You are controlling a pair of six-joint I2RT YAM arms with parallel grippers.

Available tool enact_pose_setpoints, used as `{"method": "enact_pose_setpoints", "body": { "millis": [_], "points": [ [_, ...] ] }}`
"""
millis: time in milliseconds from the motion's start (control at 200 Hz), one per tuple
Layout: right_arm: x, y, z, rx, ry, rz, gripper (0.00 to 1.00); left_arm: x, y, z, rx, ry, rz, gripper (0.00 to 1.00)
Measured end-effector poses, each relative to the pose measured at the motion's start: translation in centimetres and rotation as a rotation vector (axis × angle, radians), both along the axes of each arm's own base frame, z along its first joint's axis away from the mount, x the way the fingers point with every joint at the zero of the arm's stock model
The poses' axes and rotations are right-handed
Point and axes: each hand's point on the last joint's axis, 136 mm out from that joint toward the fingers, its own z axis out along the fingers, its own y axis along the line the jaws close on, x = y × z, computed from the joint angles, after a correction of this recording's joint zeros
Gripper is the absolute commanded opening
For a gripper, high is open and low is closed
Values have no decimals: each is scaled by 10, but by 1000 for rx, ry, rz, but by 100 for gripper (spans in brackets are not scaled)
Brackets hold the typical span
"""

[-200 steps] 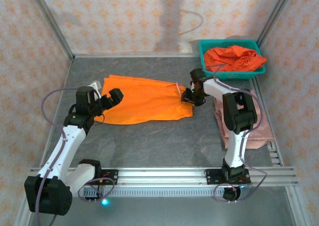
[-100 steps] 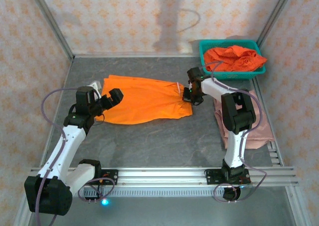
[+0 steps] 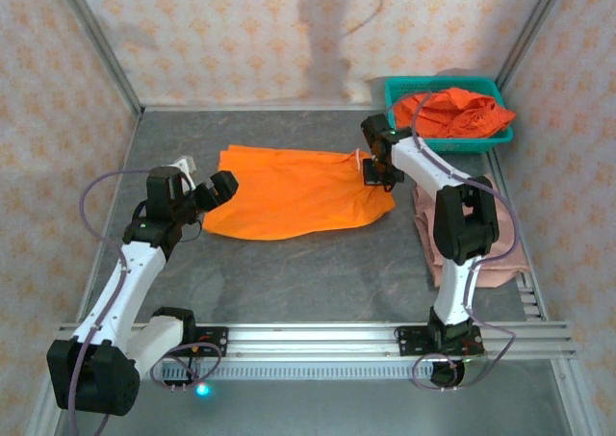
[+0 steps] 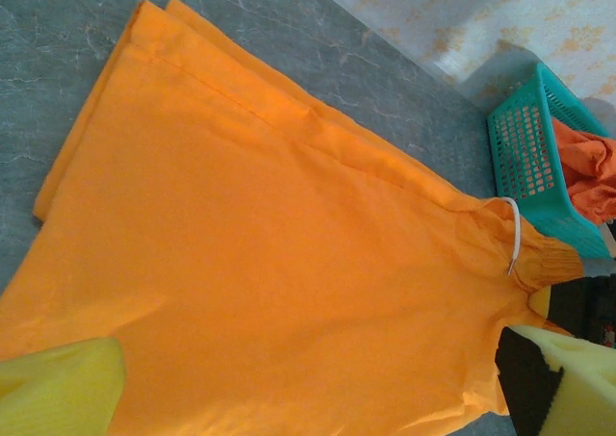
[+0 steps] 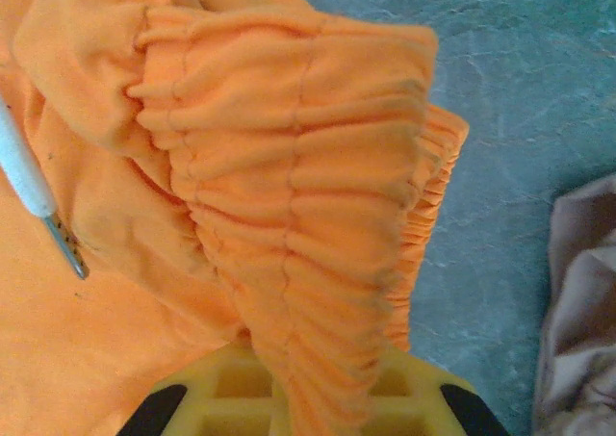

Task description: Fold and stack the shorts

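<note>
Top external view: one pair of orange shorts (image 3: 289,191) lies across the middle of the tabletop (image 3: 289,282), leg hems to the left and waist to the right. My right tool (image 3: 375,172) is clamped on the waistband. Right wrist view confirms it: the gathered waistband (image 5: 289,215) is bunched and pinched between the yellow pads (image 5: 318,388) and appears raised off the surface, with the pale drawstring (image 5: 34,195) lying beside it. I judge this grip is meant to tension or drag the garment flat before folding further.

Left tool (image 3: 216,188) hovers over the hem end with its jaws spread wide. Left wrist view shows the cloth below its fingers (image 4: 58,388), and I see no contact. Presumably it is poised to take the hem so both ends are controlled.

Pink-mauve shorts (image 3: 500,253) lie at the right edge, beneath the right arm, probably as the stack base. Heaped shorts (image 3: 452,114), also orange, sit in the teal basket (image 3: 399,94) in the far right corner. The orange shorts are already folded in half, one leg over the other.
</note>
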Motion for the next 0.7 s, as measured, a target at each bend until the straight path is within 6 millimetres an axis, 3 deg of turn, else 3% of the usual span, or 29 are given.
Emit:
{"method": "enact_pose_setpoints", "body": {
  "millis": [701],
  "points": [
    [9,-33,96,-413,-110,98,0,0,-5,5,-2,-10,-15,100]
  ]
}}
